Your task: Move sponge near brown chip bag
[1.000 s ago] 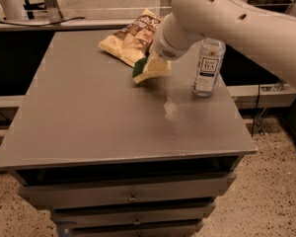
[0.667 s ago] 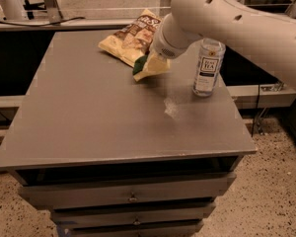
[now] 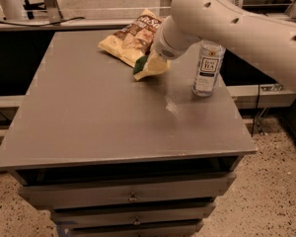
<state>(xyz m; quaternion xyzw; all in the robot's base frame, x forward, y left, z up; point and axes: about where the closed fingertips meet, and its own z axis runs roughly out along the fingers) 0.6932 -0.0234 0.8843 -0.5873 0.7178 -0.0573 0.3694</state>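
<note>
The sponge (image 3: 149,68), dark green on top with pale yellow foam beneath, hangs tilted just above the table at the near edge of the brown chip bag (image 3: 130,35). The bag lies flat at the table's back middle. My gripper (image 3: 156,61) comes down from the upper right and is opening around the sponge. Its fingers are mostly hidden behind the white wrist. The sponge's left end touches or nearly touches the bag's pale edge.
A clear plastic bottle (image 3: 207,68) with a white label stands upright right of the sponge, close under my arm. The grey table (image 3: 108,127) has drawers below its front edge. A pale smudge (image 3: 173,107) marks the tabletop in front of the bottle.
The gripper and sponge have shifted very slightly left toward the chip bag. The bag and bottle have not moved.
</note>
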